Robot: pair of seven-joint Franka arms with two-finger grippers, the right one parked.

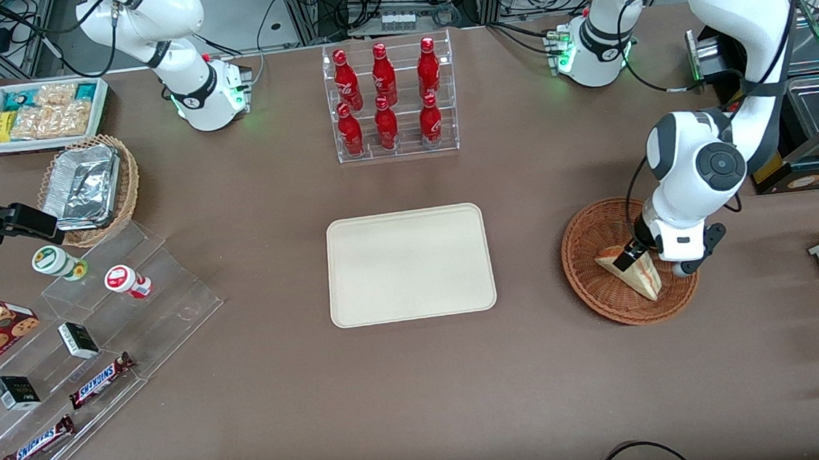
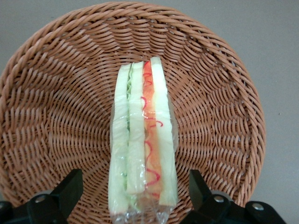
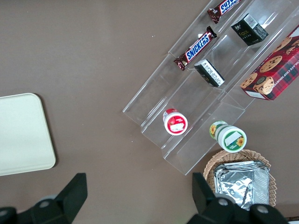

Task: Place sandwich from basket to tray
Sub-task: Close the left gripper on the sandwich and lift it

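The sandwich (image 1: 632, 271) lies wrapped in clear film inside the basket (image 1: 586, 245), toward the working arm's end of the tabletop (image 1: 423, 397). The end effector (image 2: 135, 196) hangs low over it, fingers (image 2: 70, 189) spread wide on either side, not touching. The tray (image 1: 410, 264) sits well apart, bare.

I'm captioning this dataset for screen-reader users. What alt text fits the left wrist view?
A wrapped sandwich stands on edge in a round brown wicker basket, its cut side showing white bread with green and red-pink filling. The open gripper straddles its near end, one black finger on each side, not yet touching it.
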